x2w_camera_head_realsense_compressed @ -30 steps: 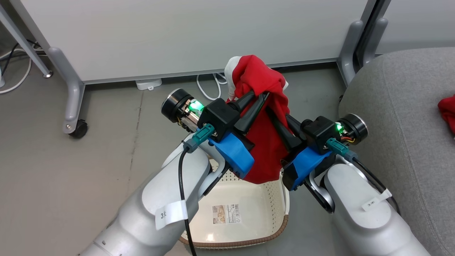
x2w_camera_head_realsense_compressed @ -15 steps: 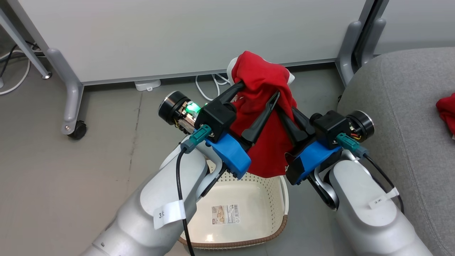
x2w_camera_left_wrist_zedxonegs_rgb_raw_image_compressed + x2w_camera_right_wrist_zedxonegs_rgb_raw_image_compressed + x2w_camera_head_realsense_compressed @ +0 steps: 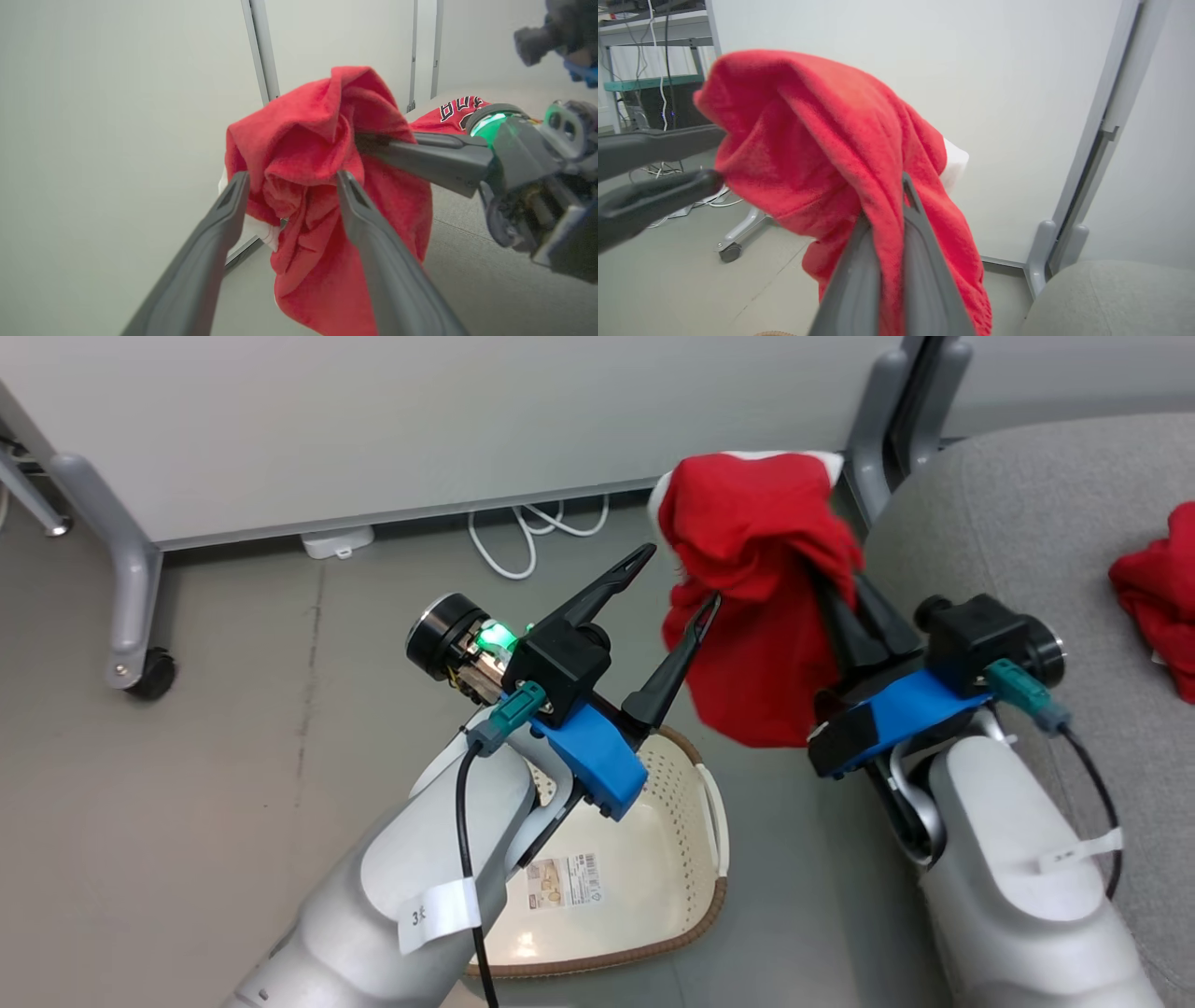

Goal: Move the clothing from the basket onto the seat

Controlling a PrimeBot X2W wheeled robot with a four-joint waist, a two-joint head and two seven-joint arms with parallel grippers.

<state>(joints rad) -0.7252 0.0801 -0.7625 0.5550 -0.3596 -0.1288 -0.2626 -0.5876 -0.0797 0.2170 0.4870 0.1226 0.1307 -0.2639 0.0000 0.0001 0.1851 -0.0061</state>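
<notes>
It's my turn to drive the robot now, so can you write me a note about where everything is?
Left gripper: open, its fingers either side of the red garment's bunched top.
Right gripper: shut on the garment, holding it up beside the sofa cushion.
Done: laundry basket is empty; red jersey lies on the cushion.
To do: carry the garment over the cushion, then release.
</notes>
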